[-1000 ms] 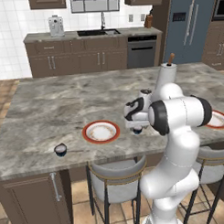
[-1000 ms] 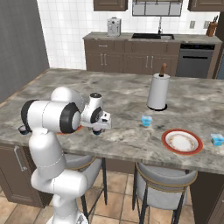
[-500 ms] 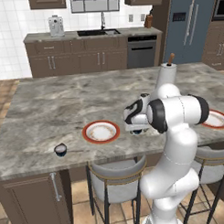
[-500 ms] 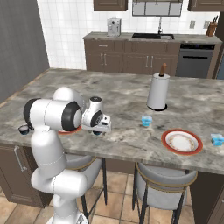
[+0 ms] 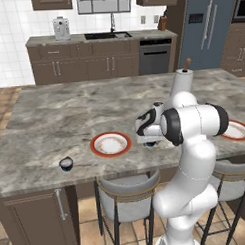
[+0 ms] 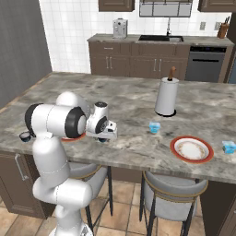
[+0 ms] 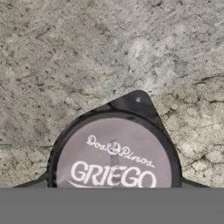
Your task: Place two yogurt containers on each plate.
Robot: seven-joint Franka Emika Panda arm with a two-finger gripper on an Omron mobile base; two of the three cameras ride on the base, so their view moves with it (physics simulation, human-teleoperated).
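Fingers (image 7: 26, 186) flank navy yogurt cup (image 7: 114, 153) on counter (image 7: 65, 57), cup between them; prob. touching, grip unclear.

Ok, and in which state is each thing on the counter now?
Dark cup: upright on the counter, lid on.
Gripper: low over the dark cup, grip not clear.
Second dark cup: upright near the counter edge, off plates.
Light blue cups: on the counter, off plates.
Plate by the gripper: empty.
Other plate: empty.
Paper towel roll: upright.
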